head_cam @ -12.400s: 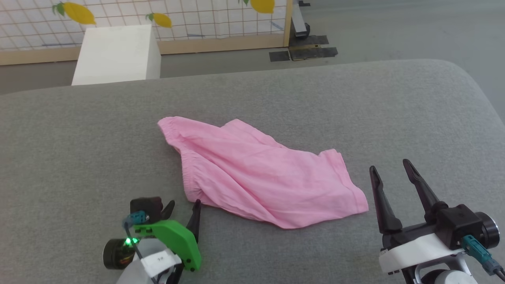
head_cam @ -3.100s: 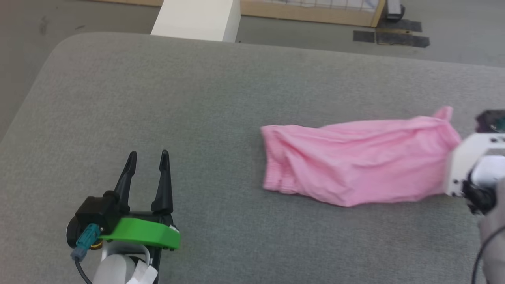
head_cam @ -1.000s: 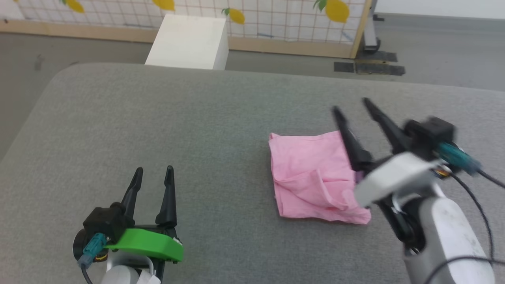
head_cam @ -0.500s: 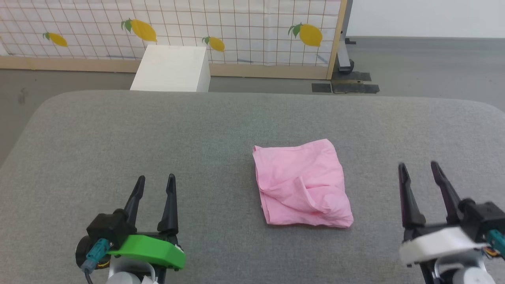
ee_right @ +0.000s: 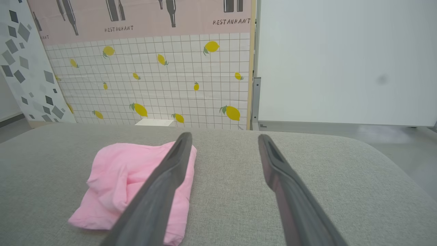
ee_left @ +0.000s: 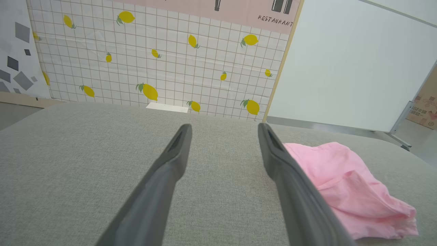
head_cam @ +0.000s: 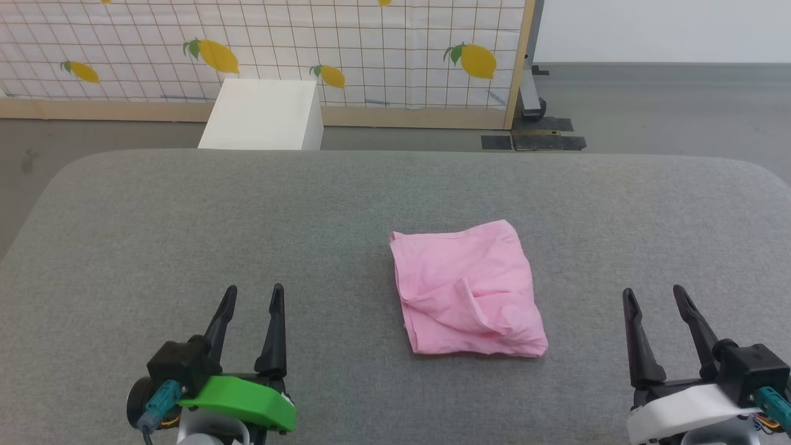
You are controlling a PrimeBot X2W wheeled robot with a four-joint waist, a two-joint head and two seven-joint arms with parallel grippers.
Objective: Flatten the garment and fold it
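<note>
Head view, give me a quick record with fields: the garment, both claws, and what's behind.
garment: pink, folded into a rough square, one loose creased flap on top
resting on: grey surface
left claw: open, empty, to the garment's left, not touching it
right claw: open, empty, to the garment's right, not touching it
background: white box on the floor beyond the surface, lemon-print screen behind it

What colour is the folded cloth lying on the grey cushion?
Light pink all over, no pattern. The thin, wrinkled pink garment shows best in the head view.
</note>
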